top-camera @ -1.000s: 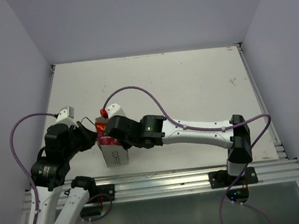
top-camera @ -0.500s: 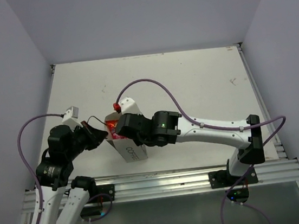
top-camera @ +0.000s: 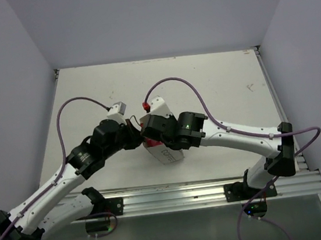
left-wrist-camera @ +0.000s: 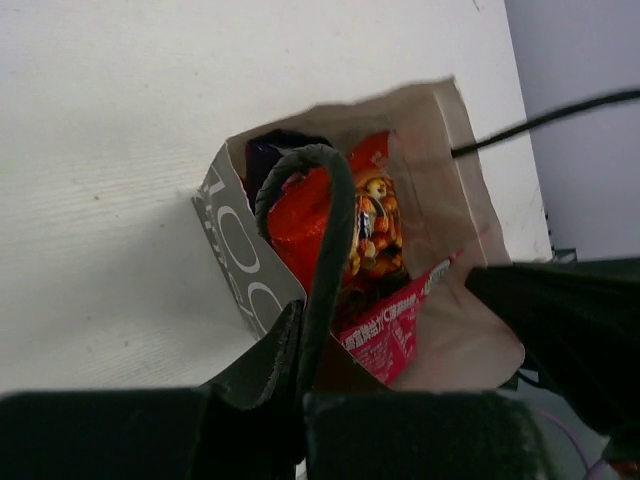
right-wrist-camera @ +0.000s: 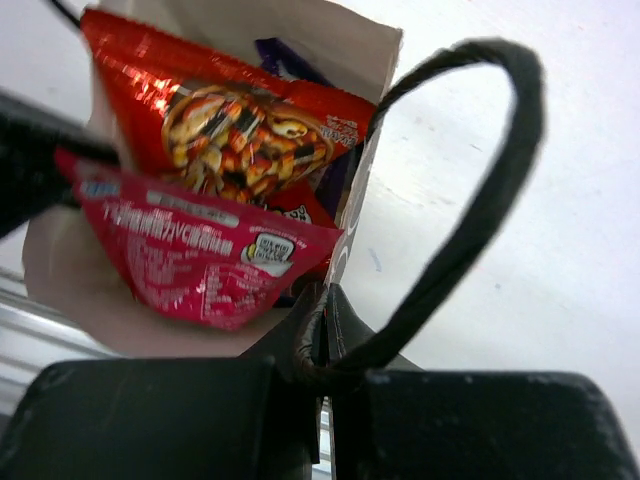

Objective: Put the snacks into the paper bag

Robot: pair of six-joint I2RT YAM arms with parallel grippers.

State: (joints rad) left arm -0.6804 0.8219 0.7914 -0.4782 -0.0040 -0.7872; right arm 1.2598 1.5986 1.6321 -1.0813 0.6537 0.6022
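Note:
The white-beige paper bag [top-camera: 166,152] sits tilted between my two grippers near the table's front centre. My left gripper [left-wrist-camera: 300,345] is shut on one dark cord handle [left-wrist-camera: 312,210]. My right gripper [right-wrist-camera: 326,325] is shut on the other cord handle [right-wrist-camera: 490,185]. Snacks sit inside the open bag [left-wrist-camera: 235,262]: a red chip bag [left-wrist-camera: 298,222], a packet with a nut picture [left-wrist-camera: 375,228], a pink-red sachet [left-wrist-camera: 395,325] and a purple packet [left-wrist-camera: 262,158]. From the right wrist I see the red bag [right-wrist-camera: 230,125], the pink-red sachet [right-wrist-camera: 190,262] and a purple edge [right-wrist-camera: 290,60].
Grey walls [top-camera: 10,91] enclose the white table [top-camera: 203,85] on three sides. An aluminium rail [top-camera: 175,195] runs along the near edge. Purple cables [top-camera: 173,83] arc above both arms.
Both arms and the bag between them have shifted right toward the table's middle. The left arm has stretched out further. Both grips on the handles stay shut.

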